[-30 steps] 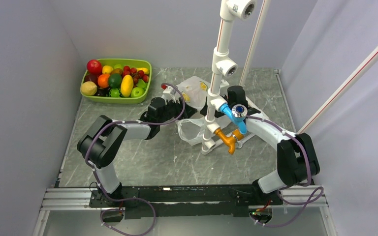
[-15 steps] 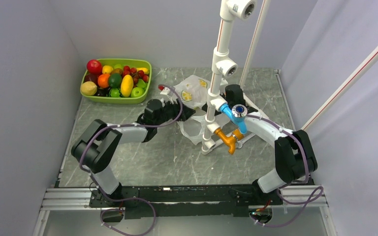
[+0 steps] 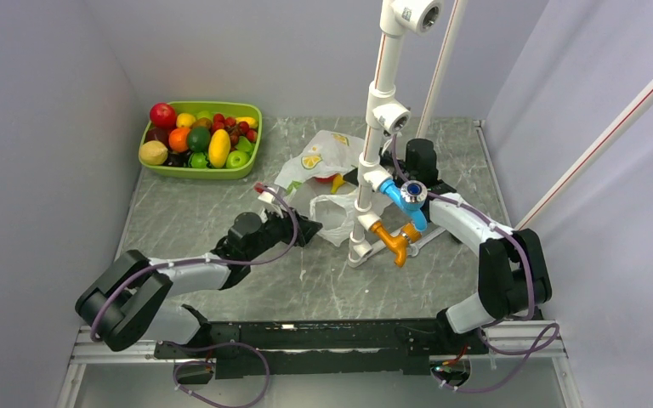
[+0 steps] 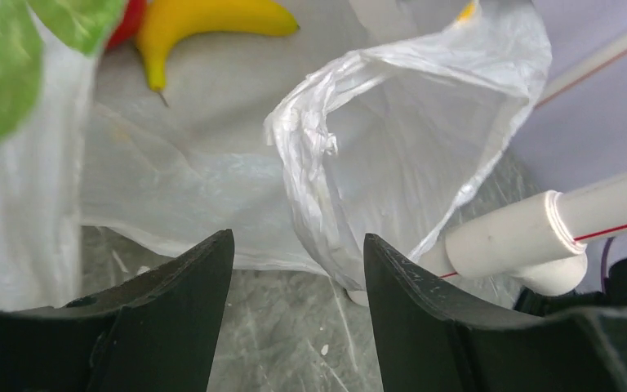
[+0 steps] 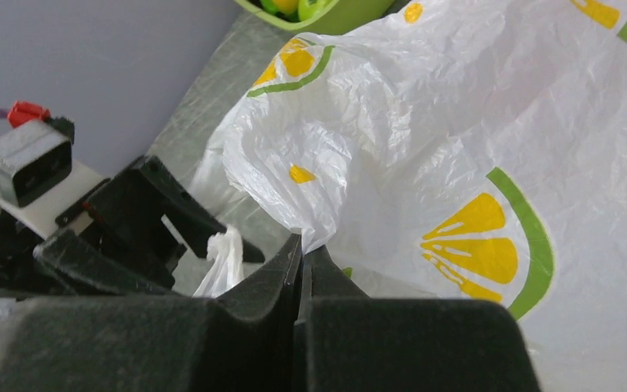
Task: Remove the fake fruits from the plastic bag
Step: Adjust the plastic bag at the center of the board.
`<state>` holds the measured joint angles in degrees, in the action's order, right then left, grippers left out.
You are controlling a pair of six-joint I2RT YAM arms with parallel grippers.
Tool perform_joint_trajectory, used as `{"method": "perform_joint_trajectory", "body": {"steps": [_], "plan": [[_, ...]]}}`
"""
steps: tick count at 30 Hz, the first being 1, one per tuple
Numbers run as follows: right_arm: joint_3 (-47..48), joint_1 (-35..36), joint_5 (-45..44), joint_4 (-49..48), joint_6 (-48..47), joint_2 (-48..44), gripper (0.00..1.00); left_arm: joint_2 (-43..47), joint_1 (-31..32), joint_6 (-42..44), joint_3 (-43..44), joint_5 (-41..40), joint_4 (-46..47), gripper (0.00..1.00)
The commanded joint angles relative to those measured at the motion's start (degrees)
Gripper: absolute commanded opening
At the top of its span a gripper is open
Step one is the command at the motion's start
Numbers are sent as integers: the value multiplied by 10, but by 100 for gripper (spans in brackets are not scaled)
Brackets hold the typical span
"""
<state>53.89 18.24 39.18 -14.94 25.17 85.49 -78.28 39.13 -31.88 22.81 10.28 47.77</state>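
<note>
The plastic bag (image 3: 319,155), white with lemon-slice prints, lies crumpled at the table's middle back. At its mouth a yellow banana (image 3: 337,181) and a red apple (image 3: 323,178) show; the left wrist view has the banana (image 4: 204,20) and the apple (image 4: 131,16) at its top edge. My right gripper (image 5: 302,245) is shut on a fold of the bag (image 5: 457,122); its fingertips show just left of the pipe stand in the top view. My left gripper (image 3: 308,228) stands open and holds nothing, just short of the bag's loop handle (image 4: 392,139). Any other fruits in the bag are hidden.
A lime-green tray (image 3: 197,173) with several fruits sits at the back left. A white pipe stand (image 3: 372,136) with blue and orange fittings rises just right of the bag, its foot (image 4: 531,241) close to my left gripper. Grey walls close in both sides.
The left arm has drawn back from the bag toward the near edge, still open. The right gripper has shut on the bag and pulled it up and back, baring the banana and apple.
</note>
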Motion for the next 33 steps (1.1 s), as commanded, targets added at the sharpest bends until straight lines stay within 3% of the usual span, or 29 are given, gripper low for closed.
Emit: {"method": "perform_joint_trajectory", "body": {"steps": [1,3,6,11,14,16,20,22,29,33], "plan": [[-13,-1,63,-39,6,-19,0,33,-1,13,-4,-72,12,65],[-17,-1,76,-45,11,-25,0,24,-1,6,15,-86,-23,65],[-18,-1,95,-56,26,-24,0,-11,-1,4,40,-70,-3,65],[-14,-2,98,-56,27,-21,0,-52,-9,-22,30,-101,61,50],[-6,-4,94,-41,17,-20,0,-40,-13,-25,-26,-93,164,58],[-4,-5,92,-41,15,-18,0,-16,-19,-16,-50,-56,181,65],[-1,-7,96,-45,17,-9,0,64,-33,-15,-93,28,162,71],[-1,-7,98,-51,19,-7,0,111,-41,-15,-102,58,101,70],[-5,-9,99,-57,23,-11,0,210,-44,35,-133,50,-16,74],[-1,-10,101,-54,23,-10,0,221,-47,42,-136,50,-20,76]]}}
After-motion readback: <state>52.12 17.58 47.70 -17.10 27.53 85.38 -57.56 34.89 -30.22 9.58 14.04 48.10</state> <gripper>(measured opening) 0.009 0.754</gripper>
